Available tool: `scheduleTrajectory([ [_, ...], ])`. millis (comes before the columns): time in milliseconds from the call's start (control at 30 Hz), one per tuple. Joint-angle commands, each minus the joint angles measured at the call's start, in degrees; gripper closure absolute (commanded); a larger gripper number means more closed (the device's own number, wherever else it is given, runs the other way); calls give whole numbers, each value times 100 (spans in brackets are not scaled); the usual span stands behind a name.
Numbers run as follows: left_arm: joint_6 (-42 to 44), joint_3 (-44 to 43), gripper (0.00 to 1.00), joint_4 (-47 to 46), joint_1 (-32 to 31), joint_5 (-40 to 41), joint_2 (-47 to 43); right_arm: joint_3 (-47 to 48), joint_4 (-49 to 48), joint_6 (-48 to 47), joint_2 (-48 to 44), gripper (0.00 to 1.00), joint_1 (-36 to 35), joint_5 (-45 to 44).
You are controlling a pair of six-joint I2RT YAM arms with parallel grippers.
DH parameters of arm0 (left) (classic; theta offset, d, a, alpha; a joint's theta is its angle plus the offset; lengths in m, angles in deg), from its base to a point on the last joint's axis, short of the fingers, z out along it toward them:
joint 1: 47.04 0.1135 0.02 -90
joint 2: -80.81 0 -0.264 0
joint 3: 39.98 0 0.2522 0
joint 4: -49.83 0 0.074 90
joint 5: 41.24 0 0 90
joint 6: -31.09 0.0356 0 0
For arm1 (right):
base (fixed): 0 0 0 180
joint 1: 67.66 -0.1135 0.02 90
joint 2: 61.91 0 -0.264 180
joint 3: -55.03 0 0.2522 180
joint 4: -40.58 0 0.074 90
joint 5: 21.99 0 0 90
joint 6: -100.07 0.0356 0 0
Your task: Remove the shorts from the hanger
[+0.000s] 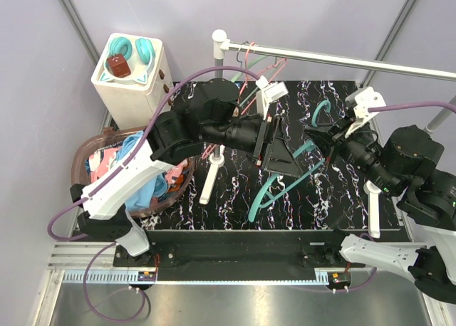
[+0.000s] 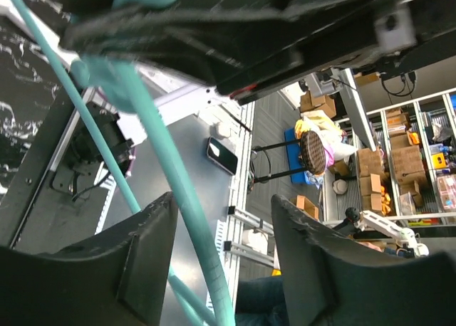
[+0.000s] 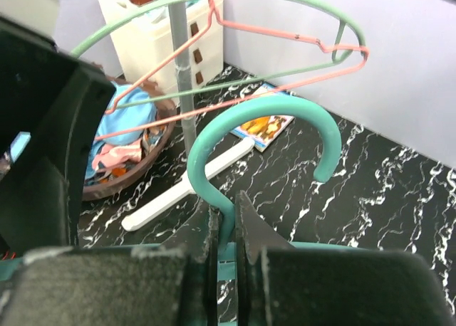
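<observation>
The shorts (image 1: 131,147) lie heaped in the brown basket (image 1: 78,157), and the teal hanger (image 1: 267,191) shows bare, so removal appears complete. The right gripper (image 3: 226,213) is clamped on the hanger neck. The left gripper (image 2: 222,205) is spread, with the hanger bar passing between its fingers. Judged remaining: put the hanger back on the rack.

Nothing legible on my feeds.
The printed card (image 3: 261,129) beside the rack post (image 3: 181,77) shows colours only, its lettering too small for me.
</observation>
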State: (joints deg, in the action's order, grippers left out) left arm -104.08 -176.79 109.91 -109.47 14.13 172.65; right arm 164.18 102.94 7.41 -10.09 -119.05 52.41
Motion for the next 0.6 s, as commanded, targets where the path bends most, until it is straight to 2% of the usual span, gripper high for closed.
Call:
scheduleTrajectory([
  [0, -124, 201, 49, -54, 12, -193, -280, -30, -729, -279, -92, 100, -37, -198],
  [67, -150, 219, 59, -45, -6, -114, -306, -82, -799, -288, -101, 100, -37, -225],
  [133, -159, 254, 81, -45, -6, 35, -393, -152, -852, -201, -92, 96, -37, -409],
  [167, -142, 281, 89, -53, 3, 331, -464, -170, -852, -78, -110, 87, -28, -479],
  [200, -72, 324, 100, -53, -6, 517, -517, -188, -852, 10, -127, 65, -28, -610],
  [267, 43, 412, 100, -45, -6, 1112, -710, -319, -852, 412, -232, 43, -28, -716],
  [300, 174, 439, 100, -53, -23, 1299, -763, -398, -852, 554, -294, 25, -28, -786],
  [400, 306, 579, 100, -106, -32, 1950, -921, -688, -773, 1248, -619, 3, -20, -1120],
  [467, 342, 685, 100, -150, -23, 2231, -948, -847, -720, 1835, -891, 0, -28, -1401],
  [567, 386, 598, 100, -299, 12, 2381, -860, -812, -650, 2198, -1059, 0, -28, -1228],
])
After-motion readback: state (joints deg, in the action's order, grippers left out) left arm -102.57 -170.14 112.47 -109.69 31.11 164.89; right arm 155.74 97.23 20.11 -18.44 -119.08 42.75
